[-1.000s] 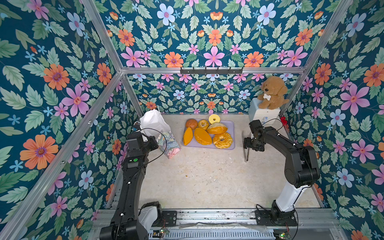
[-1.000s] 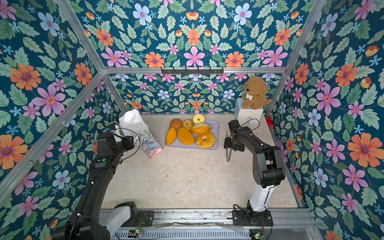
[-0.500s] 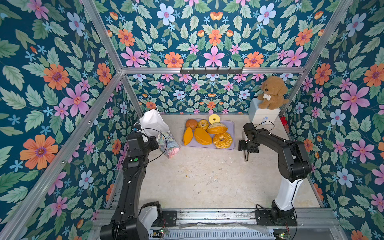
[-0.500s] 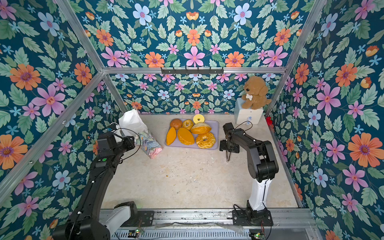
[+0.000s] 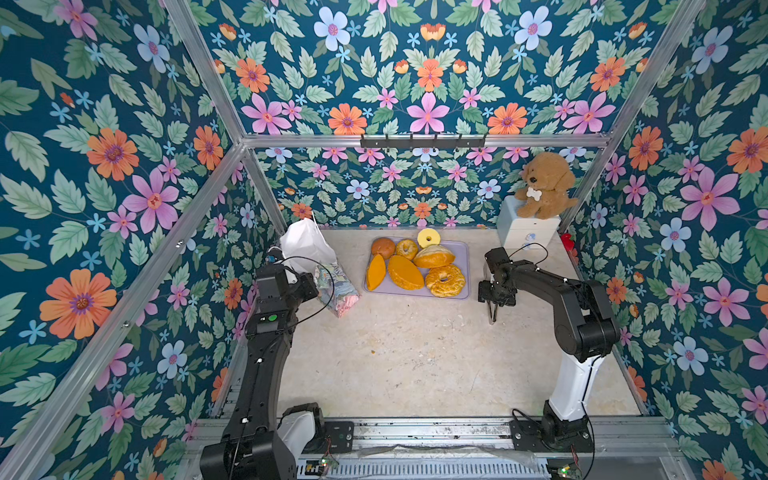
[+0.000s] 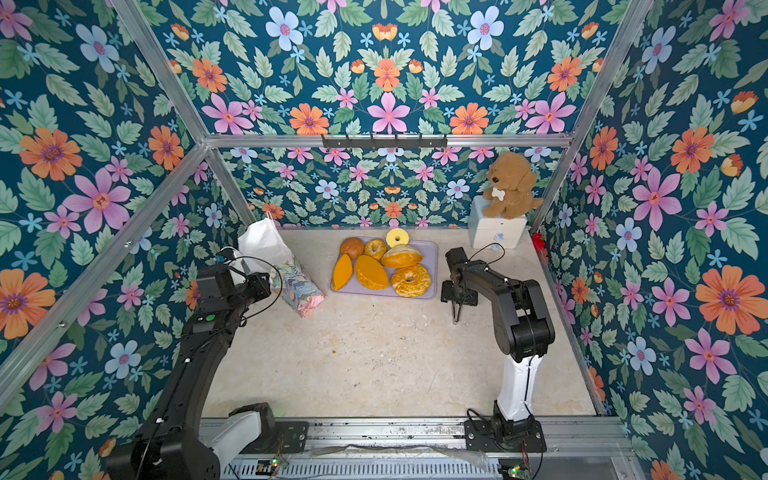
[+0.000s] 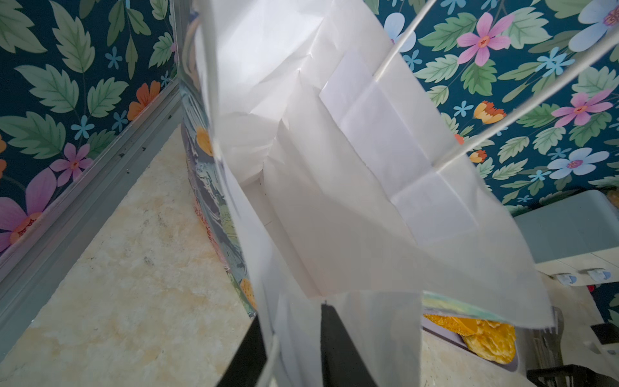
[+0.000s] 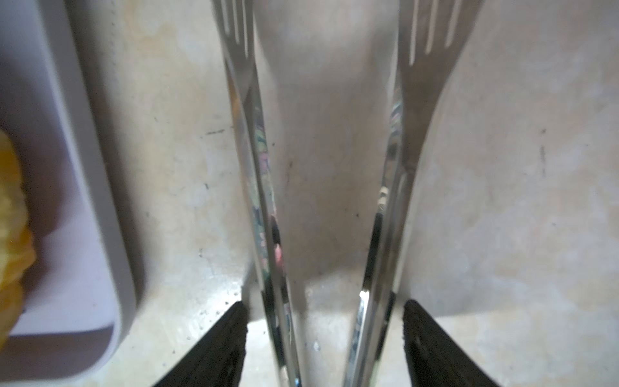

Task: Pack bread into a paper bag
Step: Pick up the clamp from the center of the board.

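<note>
Several pieces of bread (image 5: 405,272) lie on a lilac tray (image 5: 464,254), among them a big knobbly golden ring (image 5: 445,280) (image 6: 411,280). The paper bag (image 5: 306,245) (image 6: 262,243) leans at the back left, its white inside showing. My left gripper (image 7: 291,318) stands part open astride the bag's near wall (image 7: 301,328), with paper between the black fingers. Metal tongs (image 5: 492,311) (image 8: 261,201) lie on the table just right of the tray. My right gripper (image 8: 325,305) (image 5: 494,293) stands open astride their two arms, with a small gap on each side.
A brown plush dog (image 5: 544,187) sits on a pale drawer box (image 5: 525,230) in the back right corner. A black hook rail (image 5: 422,142) hangs on the back wall. Flowered walls close in the left, back and right sides.
My right arm has shifted left toward the tray and settled over the tongs, and its jaws have narrowed a little. The left arm and the bag have not moved.
</note>
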You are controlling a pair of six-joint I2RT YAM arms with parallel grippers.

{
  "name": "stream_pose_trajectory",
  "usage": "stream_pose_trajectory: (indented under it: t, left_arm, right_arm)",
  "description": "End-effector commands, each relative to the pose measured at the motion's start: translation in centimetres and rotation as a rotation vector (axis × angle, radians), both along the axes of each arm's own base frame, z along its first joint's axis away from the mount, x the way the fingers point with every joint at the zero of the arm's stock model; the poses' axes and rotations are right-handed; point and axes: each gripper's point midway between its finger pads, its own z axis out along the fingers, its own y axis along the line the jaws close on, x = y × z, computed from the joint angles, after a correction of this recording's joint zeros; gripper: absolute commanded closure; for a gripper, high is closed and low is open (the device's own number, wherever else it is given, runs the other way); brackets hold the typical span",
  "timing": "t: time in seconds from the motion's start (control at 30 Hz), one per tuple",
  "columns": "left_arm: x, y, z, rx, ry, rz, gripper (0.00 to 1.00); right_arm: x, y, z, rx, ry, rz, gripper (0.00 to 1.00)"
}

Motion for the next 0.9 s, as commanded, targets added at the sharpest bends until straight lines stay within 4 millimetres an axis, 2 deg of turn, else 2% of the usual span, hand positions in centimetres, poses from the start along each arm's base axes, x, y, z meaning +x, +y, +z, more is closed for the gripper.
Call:
stream_pose_trajectory:
  t: [0.0, 0.23, 0.57, 0.87]
  left_arm:
    - [0.1, -0.1, 0.0, 0.0, -0.007, -0.01, 0.7]
    - [-0.2, 0.1, 0.0, 0.013, -0.007, -0.001, 0.7]
    - [-0.3, 0.1, -0.1, 0.017, -0.005, 0.002, 0.7]
    - [-0.4, 0.1, -0.2, 0.013, -0.005, 0.0, 0.7]
  right_arm:
    - [0.1, -0.2, -0.5, -0.013, 0.003, -0.021, 0.26]
    - [0.1, 0.2, -1.7, -0.008, 0.062, -0.009, 0.26]
    - [-1.2, -0.3, -0.7, -0.012, 0.077, -0.026, 0.27]
    - [-2.3, 0.2, -1.6, 0.009, 0.098, -0.034, 0.29]
